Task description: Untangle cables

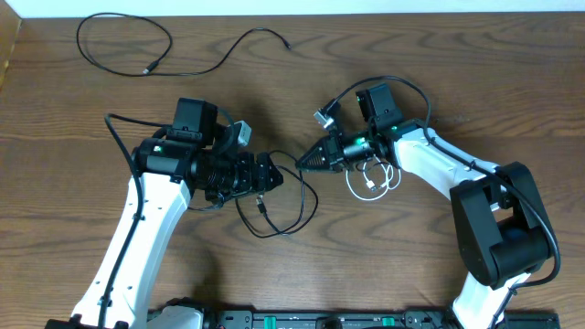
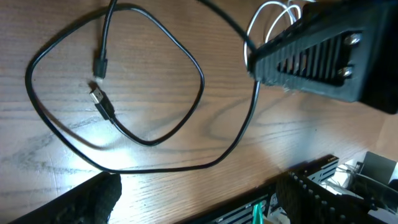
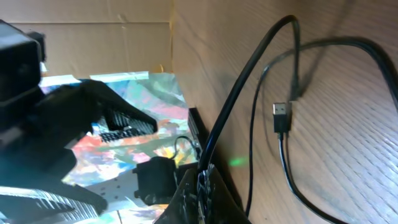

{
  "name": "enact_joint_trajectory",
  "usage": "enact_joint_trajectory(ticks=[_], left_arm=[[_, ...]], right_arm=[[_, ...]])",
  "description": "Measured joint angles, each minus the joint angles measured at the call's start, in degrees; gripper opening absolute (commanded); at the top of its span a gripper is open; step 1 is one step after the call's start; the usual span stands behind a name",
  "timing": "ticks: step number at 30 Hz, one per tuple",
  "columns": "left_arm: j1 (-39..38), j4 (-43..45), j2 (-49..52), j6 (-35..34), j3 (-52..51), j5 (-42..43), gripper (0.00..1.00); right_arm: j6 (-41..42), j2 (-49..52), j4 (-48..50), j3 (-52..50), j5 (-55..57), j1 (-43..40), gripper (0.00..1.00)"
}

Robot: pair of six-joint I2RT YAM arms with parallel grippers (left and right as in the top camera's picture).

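Note:
A black cable (image 1: 291, 203) lies in a loose loop on the wood between the two arms, with both its plugs (image 2: 102, 104) inside the loop. My right gripper (image 1: 303, 164) is shut on a strand of this cable (image 3: 249, 81), which rises out of the closed fingers (image 3: 202, 190). My left gripper (image 1: 274, 174) stands open just left of it, above the loop, its fingertips (image 2: 93, 199) apart with bare wood between them. A white cable (image 1: 370, 179) is coiled under the right arm. A second black cable (image 1: 123, 41) lies spread out at the far left.
The table's front edge with a black rail (image 1: 302, 320) runs below the arms. The right gripper's body (image 2: 323, 53) fills the upper right of the left wrist view. A thick cord (image 1: 393, 82) arcs over the right wrist.

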Motion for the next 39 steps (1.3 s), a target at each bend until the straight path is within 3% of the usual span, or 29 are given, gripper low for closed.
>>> enact_joint_trajectory(ticks=[19, 22, 24, 27, 31, 39], left_arm=[[-10.7, 5.0, 6.0, 0.0, -3.5, 1.2, 0.84], [-12.7, 6.8, 7.5, 0.0, -3.6, 1.7, 0.74], [-13.6, 7.7, 8.0, -0.2, -3.6, 1.9, 0.62], [-14.3, 8.2, 8.4, -0.4, -3.6, 2.0, 0.57], [-14.3, 8.2, 8.4, -0.4, -3.6, 2.0, 0.45], [-14.3, 8.2, 8.4, -0.7, -3.6, 2.0, 0.42]], right_arm=[[5.7, 0.0, 4.3, 0.0, -0.9, 0.0, 0.01], [6.8, 0.0, 5.8, 0.0, -1.0, 0.0, 0.01], [7.3, 0.0, 6.2, 0.0, -1.0, 0.0, 0.01], [7.8, 0.0, 6.3, 0.0, -1.0, 0.0, 0.01], [8.0, 0.0, 6.3, 0.0, -1.0, 0.0, 0.01], [8.2, 0.0, 6.3, 0.0, -1.0, 0.0, 0.01]])
